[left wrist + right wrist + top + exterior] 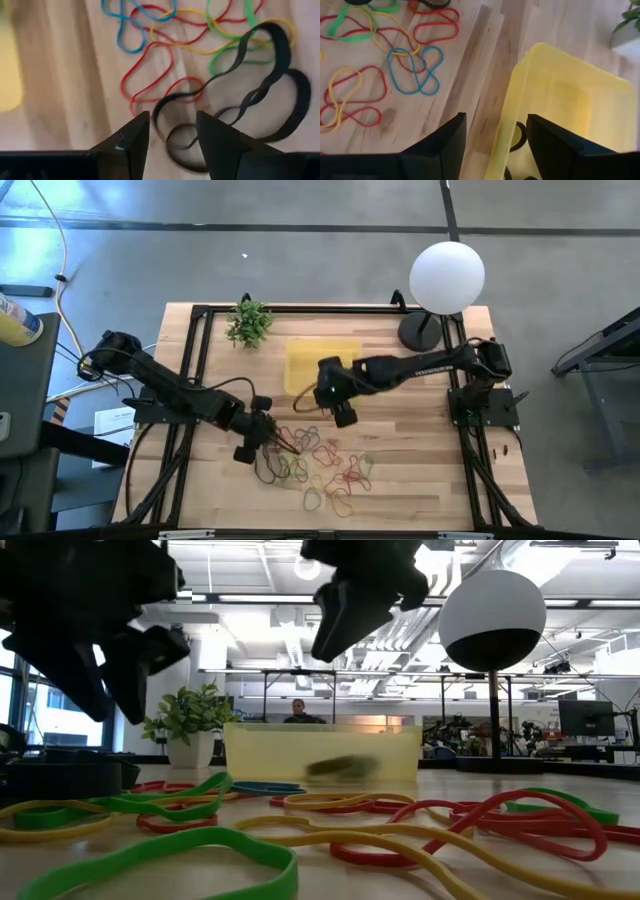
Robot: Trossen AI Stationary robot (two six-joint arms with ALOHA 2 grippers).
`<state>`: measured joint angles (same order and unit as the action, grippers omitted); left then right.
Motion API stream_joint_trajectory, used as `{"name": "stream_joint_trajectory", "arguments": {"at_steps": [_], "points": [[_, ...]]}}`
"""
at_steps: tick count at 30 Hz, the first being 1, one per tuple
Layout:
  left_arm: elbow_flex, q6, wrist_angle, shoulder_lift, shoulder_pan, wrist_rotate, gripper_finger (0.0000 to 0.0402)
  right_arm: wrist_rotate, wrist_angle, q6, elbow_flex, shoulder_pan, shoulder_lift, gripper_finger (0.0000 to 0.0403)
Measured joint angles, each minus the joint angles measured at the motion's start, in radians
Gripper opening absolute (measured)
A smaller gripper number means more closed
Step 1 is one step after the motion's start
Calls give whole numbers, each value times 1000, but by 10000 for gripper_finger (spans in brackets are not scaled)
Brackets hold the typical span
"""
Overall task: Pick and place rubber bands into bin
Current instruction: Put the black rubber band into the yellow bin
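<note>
Hovering at the left edge of the rubber bands (pixel 320 465), scattered on the worktop (pixel 420 430), the left gripper (pixel 172 131) was recorded with jaws parted over a twisted black band (pixel 250 100). Right gripper (pixel 495 135), jaws parted and empty, was logged above the bin (pixel 322 362) edge.

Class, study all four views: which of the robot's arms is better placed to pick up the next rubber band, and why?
Probably the left. The left gripper hovers open right over a black rubber band in the pile, while the right gripper is open and empty over the rim of the bin.
</note>
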<state>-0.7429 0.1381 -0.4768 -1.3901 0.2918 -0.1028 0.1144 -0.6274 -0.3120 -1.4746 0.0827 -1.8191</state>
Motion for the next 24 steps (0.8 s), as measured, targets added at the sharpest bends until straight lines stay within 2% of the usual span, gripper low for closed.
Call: {"name": "stream_joint_trajectory", "arguments": {"at_steps": [4,13,24], "points": [[0,1,-6,-31,-21,32,150,87,-28,44,0,69,0,193],[0,5,-23,-90,-33,34,150,241,-42,104,0,193,0,190],[0,1,-26,-98,-104,17,150,262,-42,160,0,237,0,185]]}}
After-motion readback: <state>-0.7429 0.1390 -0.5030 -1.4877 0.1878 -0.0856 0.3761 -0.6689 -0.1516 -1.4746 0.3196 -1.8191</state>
